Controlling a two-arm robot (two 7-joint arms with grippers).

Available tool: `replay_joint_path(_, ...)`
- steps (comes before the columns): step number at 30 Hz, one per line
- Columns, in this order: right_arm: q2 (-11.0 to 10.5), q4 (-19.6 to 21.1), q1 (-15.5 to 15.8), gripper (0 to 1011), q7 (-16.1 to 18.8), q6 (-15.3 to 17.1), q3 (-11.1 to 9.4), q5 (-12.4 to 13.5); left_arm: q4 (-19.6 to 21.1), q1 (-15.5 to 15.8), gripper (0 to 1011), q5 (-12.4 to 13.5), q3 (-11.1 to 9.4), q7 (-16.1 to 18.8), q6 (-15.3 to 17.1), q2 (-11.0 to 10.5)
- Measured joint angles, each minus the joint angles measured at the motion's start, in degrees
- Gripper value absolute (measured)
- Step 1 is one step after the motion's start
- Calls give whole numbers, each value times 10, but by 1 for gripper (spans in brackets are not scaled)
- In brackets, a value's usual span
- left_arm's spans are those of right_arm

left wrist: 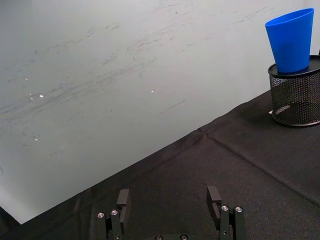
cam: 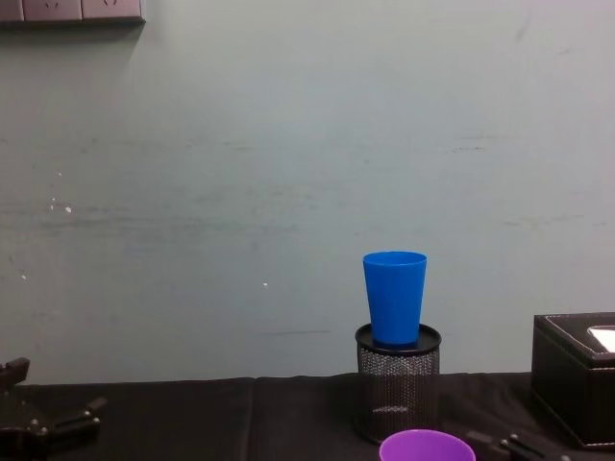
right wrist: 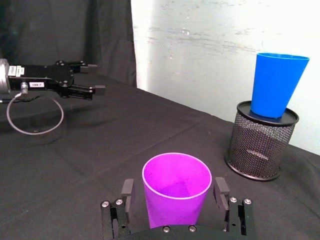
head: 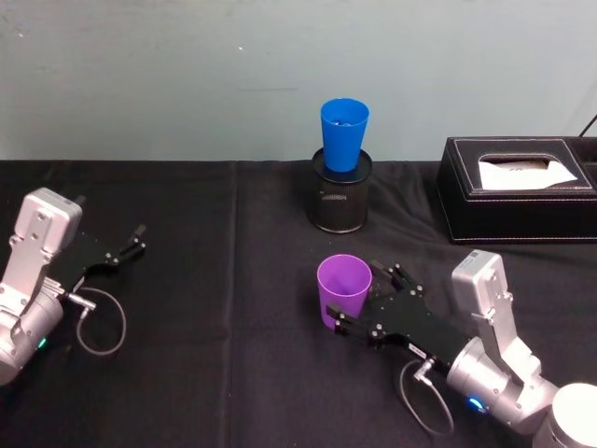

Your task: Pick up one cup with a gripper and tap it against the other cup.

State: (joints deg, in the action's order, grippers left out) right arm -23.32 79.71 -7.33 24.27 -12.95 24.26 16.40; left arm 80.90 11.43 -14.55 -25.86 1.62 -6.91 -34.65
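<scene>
The purple cup (head: 343, 289) stands upright on the table (head: 233, 280) between the spread, not yet gripping fingers of the right pincer (head: 354, 294), far from the parked, released left pincer (head: 138, 239), with the blue cup (head: 344, 133) beyond, atop the mesh pen holder (head: 340, 201).

Bright blue tapered plastic tumbler (cam: 394, 298) stands upright, seated on the black wire-mesh pen holder (cam: 398, 389) on the black-draped counter (cam: 192, 413). I note the rim of a purple plastic tumbler (cam: 427, 447) nearer me, in front of the holder.
</scene>
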Motion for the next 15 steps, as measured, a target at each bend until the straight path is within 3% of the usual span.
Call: replay_joint_path(15,33,-33,-20,1002,12,-2,-9,-16,0,0,1000,0,0,0,0,0)
